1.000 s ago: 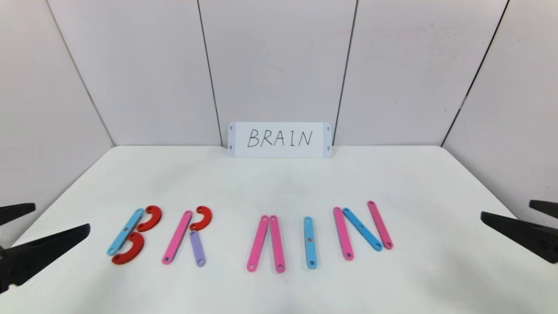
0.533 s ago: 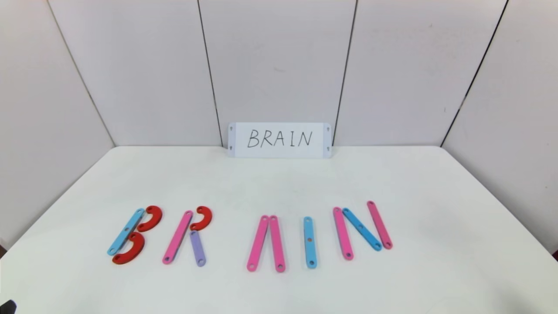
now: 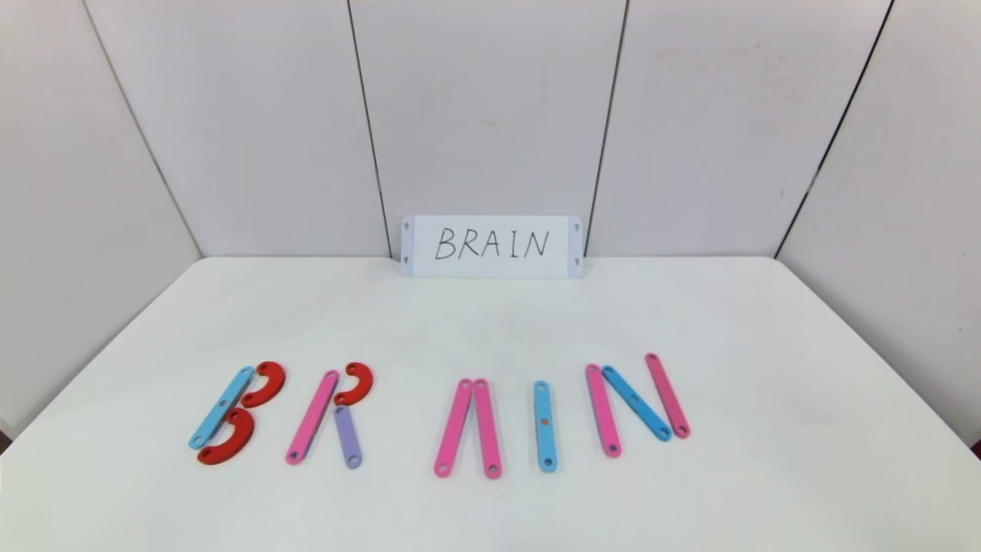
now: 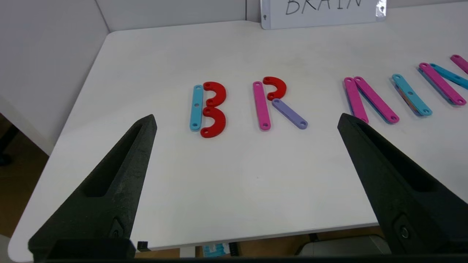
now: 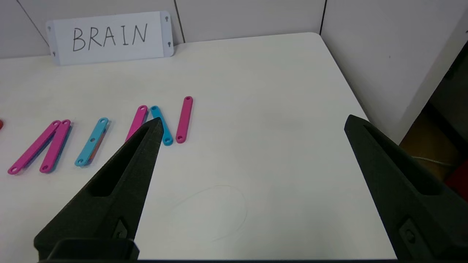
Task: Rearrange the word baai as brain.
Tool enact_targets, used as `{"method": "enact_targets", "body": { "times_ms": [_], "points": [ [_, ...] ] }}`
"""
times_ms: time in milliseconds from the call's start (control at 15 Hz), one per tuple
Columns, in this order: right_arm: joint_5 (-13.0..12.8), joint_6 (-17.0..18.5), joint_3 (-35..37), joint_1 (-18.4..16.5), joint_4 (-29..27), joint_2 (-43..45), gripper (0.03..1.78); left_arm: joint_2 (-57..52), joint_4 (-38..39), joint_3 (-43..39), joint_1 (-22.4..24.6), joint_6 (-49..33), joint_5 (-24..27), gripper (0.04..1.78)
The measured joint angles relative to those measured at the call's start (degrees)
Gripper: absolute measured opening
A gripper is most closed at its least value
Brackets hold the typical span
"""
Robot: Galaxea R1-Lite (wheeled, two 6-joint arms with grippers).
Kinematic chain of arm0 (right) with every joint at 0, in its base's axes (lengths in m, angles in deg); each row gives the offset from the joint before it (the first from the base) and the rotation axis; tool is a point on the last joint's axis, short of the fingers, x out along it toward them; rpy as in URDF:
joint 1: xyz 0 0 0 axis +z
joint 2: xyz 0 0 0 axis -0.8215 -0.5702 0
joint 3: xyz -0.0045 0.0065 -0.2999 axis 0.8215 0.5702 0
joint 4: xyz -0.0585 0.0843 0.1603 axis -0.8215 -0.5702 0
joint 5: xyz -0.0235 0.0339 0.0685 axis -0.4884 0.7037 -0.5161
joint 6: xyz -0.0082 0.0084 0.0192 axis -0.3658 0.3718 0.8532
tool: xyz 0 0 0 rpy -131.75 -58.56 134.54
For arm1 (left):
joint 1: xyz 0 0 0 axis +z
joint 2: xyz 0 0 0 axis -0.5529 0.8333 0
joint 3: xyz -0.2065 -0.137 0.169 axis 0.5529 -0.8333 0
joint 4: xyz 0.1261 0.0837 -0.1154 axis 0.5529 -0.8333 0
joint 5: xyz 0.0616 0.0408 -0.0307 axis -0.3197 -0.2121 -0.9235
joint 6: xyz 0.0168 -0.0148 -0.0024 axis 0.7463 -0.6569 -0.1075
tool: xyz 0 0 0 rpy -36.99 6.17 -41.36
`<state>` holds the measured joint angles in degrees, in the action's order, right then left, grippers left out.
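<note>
The word lies flat on the white table (image 3: 490,330) in a row. From the left: a B of a light-blue strip (image 3: 221,406) and two red curves (image 3: 230,441), an R of a pink strip (image 3: 311,417), a red curve (image 3: 355,382) and a short purple strip (image 3: 346,437), two pink strips (image 3: 467,428) as an A, a light-blue I (image 3: 544,425), and an N of pink strips and a light-blue diagonal (image 3: 636,402). Both grippers are out of the head view. My left gripper (image 4: 247,122) is open and empty, back over the table's front edge before the B and R. My right gripper (image 5: 252,126) is open and empty, before the N.
A white card (image 3: 491,245) with handwritten "BRAIN" leans on the back wall. Grey wall panels close the table in at the back and both sides. The table's front edge (image 4: 256,243) shows in the left wrist view.
Both grippers have drawn back from the table's left and right sides and left the head view. The letters have not moved.
</note>
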<state>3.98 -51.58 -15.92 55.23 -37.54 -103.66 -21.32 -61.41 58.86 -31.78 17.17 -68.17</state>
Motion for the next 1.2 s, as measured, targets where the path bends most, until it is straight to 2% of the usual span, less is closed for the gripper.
{"method": "enact_targets", "body": {
  "times_ms": [200,333,733,800,1000,1200],
  "points": [
    [1.4,-5.7,4.7,-0.1,0.4,7.6,1.74,-4.5,0.9,-2.3,-0.7,0.5,-1.0,1.74],
    [1.3,-9.3,9.1,-0.2,2.2,11.7,1.74,-8.2,4.0,-6.2,-1.1,0.6,-1.1,1.74],
    [1.1,-12.9,24.0,-0.2,20.2,15.2,1.74,-12.8,24.7,-26.1,-1.4,4.5,-5.6,1.74],
    [1.1,-12.8,25.3,-0.2,20.7,15.2,1.74,-12.9,26.8,-29.1,-1.5,5.2,-5.8,1.74],
    [1.9,-11.2,26.5,-0.2,16.5,15.3,1.74,-13.0,27.2,-32.0,-1.5,4.0,-5.7,1.74],
    [1.7,-8.7,26.7,-0.1,15.5,15.3,1.74,-13.0,23.2,-32.4,-1.5,1.5,-4.9,1.74]
  ]
}}
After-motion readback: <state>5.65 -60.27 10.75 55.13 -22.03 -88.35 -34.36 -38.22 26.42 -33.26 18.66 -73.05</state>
